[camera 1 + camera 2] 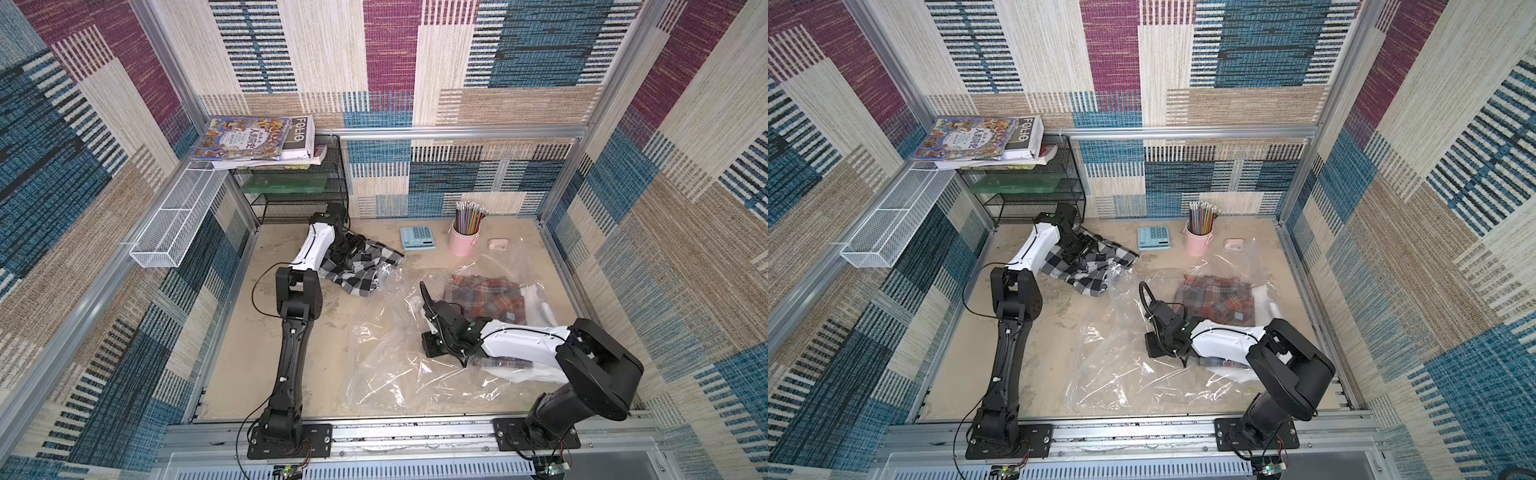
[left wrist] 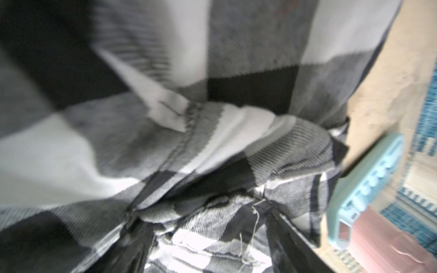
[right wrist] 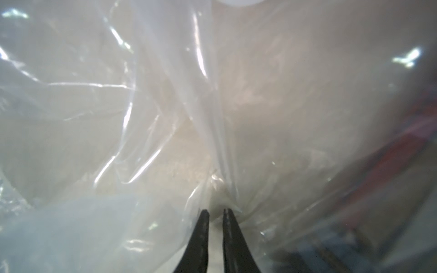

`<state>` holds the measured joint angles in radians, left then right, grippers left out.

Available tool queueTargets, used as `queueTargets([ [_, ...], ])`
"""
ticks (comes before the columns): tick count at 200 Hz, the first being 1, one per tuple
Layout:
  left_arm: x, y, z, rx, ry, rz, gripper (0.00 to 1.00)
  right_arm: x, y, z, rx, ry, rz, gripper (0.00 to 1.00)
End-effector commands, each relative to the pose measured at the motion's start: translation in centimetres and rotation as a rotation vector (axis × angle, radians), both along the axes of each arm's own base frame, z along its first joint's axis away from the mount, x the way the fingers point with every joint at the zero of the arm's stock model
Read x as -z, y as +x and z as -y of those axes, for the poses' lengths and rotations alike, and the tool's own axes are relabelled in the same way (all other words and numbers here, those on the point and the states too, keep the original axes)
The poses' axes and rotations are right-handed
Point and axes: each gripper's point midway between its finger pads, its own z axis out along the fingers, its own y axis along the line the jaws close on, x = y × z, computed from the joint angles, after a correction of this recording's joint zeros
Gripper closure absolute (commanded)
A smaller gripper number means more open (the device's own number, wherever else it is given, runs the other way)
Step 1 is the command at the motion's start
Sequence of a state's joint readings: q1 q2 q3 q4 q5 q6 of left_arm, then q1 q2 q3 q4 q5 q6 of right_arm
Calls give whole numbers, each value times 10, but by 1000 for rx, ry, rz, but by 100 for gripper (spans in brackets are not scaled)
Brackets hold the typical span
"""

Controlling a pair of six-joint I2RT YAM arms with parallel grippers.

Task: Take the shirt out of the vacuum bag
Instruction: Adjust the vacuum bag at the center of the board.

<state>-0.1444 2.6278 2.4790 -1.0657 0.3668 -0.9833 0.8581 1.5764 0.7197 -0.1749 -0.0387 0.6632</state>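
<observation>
Surface: beige scuffed table (image 1: 257, 353), boxed in by patchwork-weave walls (image 1: 415, 62). Back edge: calculator (image 1: 417, 237), pencil cup (image 1: 463, 243). Upper left: mesh rack (image 1: 299, 203) with books (image 1: 253, 139) on top. Crumpled vacuum bag (image 1: 395, 365) runs from lower centre to right, with the plaid shirt (image 1: 486, 297) under its film. The checked shirt (image 1: 361, 270) is out, touching the bag's upper left. Down on it is the left claw (image 1: 348, 248), jaws wide, cloth bunched; gripped or not, can't tell. The right claw (image 3: 216, 211) is narrow, pinching bag film; that arm covers the bag's lower right.
</observation>
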Motion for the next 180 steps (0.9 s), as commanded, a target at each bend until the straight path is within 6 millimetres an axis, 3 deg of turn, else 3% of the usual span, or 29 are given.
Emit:
queueTargets([
  [1, 18, 14, 1, -72, -8, 11, 23, 30, -77, 56, -49, -253, -299, 84],
  [44, 7, 9, -13, -109, 30, 23, 23, 37, -116, 59, -116, -278, -380, 86],
  [63, -4, 9, -5, -103, -19, 62, 21, 37, -126, 62, -134, -294, -392, 85],
  [103, -80, 4, -11, -16, 12, 221, 9, 30, -130, 62, -160, -286, -389, 85],
  [138, -127, -28, -20, 152, 92, 287, 6, 34, -135, 70, -166, -311, -401, 85],
  [155, -127, -46, -15, 275, 121, 303, 8, 34, -131, 66, -165, -299, -386, 85],
  [180, -89, -85, -11, 438, 130, 173, 21, 29, -113, 55, -159, -278, -356, 85],
])
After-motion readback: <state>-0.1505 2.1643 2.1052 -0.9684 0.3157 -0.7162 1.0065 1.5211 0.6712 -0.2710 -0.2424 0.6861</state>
